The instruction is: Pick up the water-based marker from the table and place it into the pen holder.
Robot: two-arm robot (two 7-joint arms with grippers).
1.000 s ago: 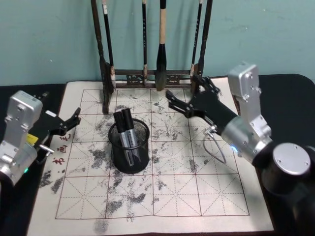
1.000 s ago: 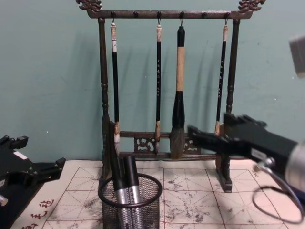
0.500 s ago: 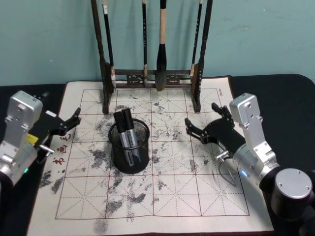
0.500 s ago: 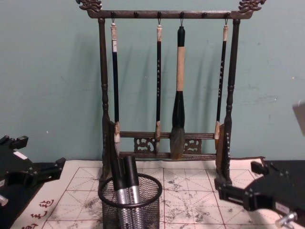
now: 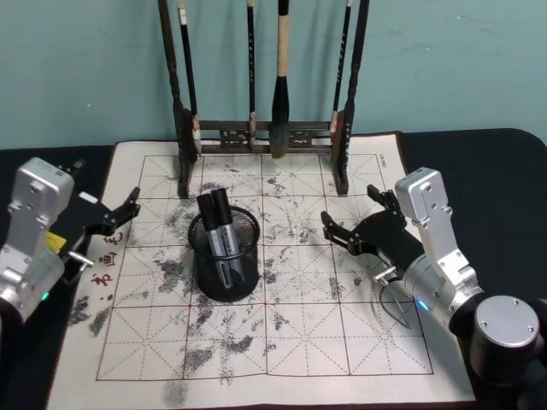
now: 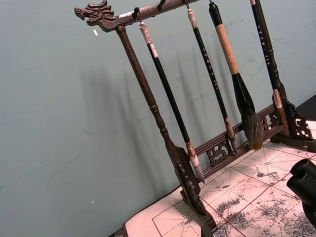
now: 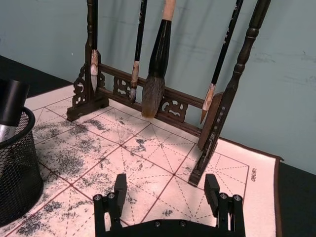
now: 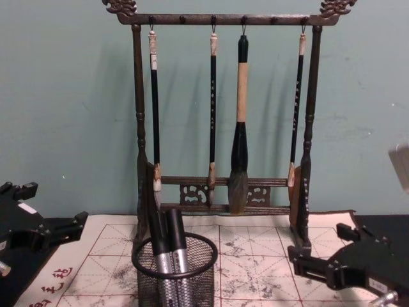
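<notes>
1. While looking down from the head: two markers [image 5: 215, 224] standing in holder [image 5: 224, 256], none lying on mat [image 5: 299, 342]. Right gripper [image 5: 349, 205] low over mat, right of holder, jaws wide, nothing held. Left gripper [image 5: 128, 213] at mat's left edge, jaws parted, empty too. Could tip holder with a low swing across.
2. Left wrist: mostly rack [image 6: 197, 153]; just marker caps [image 6: 303, 180] cut off at the edge, holder itself barely showing.
3. Right wrist: spread jaws of right gripper [image 7: 165, 190] facing rack [image 7: 163, 101], fairly near its post, so could snag it or the hanging brushes by pushing forward. Holder [image 7: 17, 168] half cropped.
4. Chest: markers [image 8: 167, 246] leaning on holder's [image 8: 174, 272] rim; holder's base cut off. Both grippers partly cropped. Can't tell which marker counts as the task's.
</notes>
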